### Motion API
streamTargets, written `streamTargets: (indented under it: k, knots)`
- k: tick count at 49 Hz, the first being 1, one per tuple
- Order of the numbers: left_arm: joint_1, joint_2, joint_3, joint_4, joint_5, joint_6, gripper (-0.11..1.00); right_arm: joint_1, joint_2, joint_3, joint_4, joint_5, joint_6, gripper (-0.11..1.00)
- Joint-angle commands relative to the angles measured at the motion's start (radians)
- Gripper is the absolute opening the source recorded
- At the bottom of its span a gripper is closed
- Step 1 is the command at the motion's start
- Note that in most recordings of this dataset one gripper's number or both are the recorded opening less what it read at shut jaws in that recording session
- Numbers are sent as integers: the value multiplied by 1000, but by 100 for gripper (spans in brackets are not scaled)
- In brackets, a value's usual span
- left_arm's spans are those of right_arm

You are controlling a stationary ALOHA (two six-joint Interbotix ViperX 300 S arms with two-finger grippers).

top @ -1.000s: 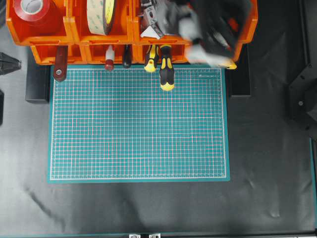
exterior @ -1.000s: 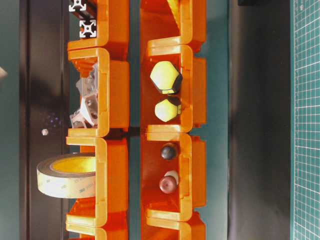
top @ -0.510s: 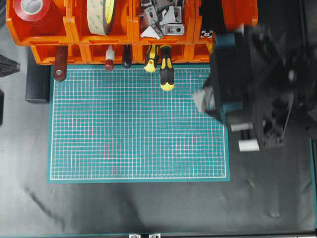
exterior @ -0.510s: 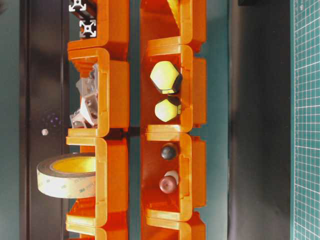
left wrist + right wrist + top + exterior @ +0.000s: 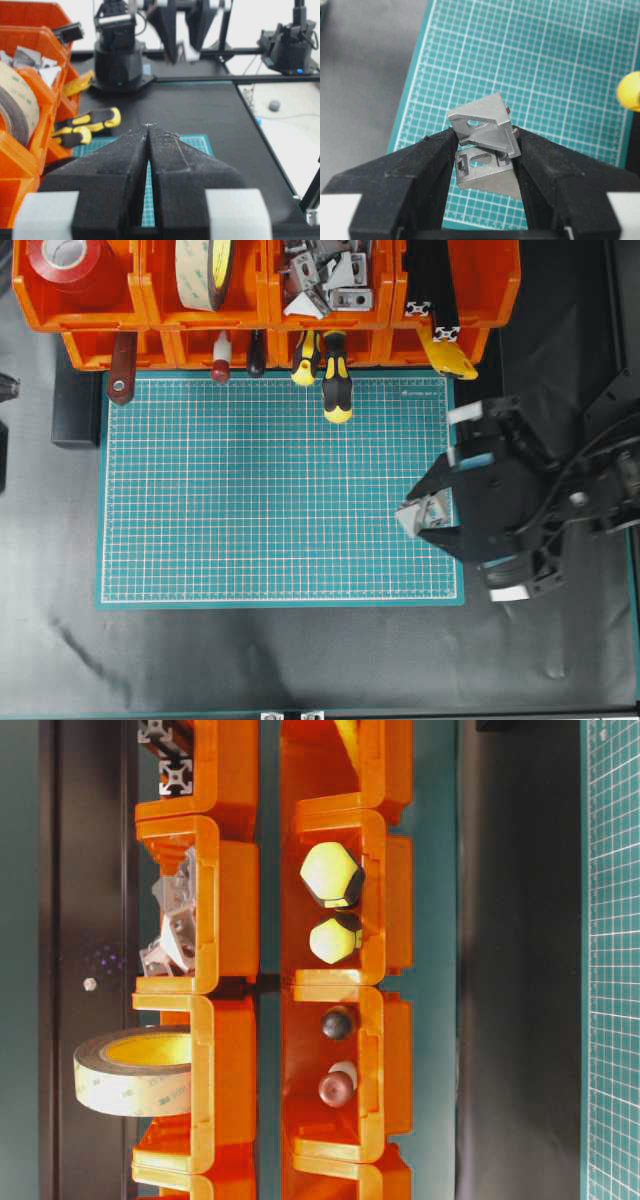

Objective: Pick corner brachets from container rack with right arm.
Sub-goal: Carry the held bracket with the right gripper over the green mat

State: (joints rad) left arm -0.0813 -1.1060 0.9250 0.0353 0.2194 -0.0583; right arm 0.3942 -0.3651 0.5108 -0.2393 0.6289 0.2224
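The right arm's jaws were closed on small silver-grey metal L-shaped corner brackets (image 5: 484, 135); the wrist view showed what looked like two of them, one stacked askew on the other, pinched by their triangular sides between the black fingers (image 5: 420, 165). That stacked grip looked loose enough that one piece might slip. In the overhead frame the right gripper (image 5: 425, 517) hung over the right edge of the green gridded cutting mat (image 5: 250, 490), centre right, well apart from the bright orange two-tier container rack (image 5: 150, 320) along the top, probably to set the brackets down there. More brackets (image 5: 325, 275) lay in an upper bin, top centre. The left gripper (image 5: 149, 131) had its jaws pressed together on nothing, parked clear.
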Motion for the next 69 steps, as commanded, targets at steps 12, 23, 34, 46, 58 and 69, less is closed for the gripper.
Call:
streamTargets:
  k: [12,23,34,46,58,69]
  knots:
    - [-8,8,-41,3,-29,-5,0,3,164,94,-21,-308,63,35]
    - [-12,8,-41,3,-29,-8,0,-44,311,72,-63,-367,63,35]
    - [-12,8,-43,3,-29,-6,0,-78,439,-35,-126,-365,61,35]
    - [-12,6,-41,5,-29,-6,0,-78,499,-97,-149,-325,61,35]
    - [-12,6,-43,3,-29,-6,0,-80,505,-112,-149,-322,64,35]
    - [-12,6,-43,3,-29,-6,0,-84,509,-121,-147,-327,63,35]
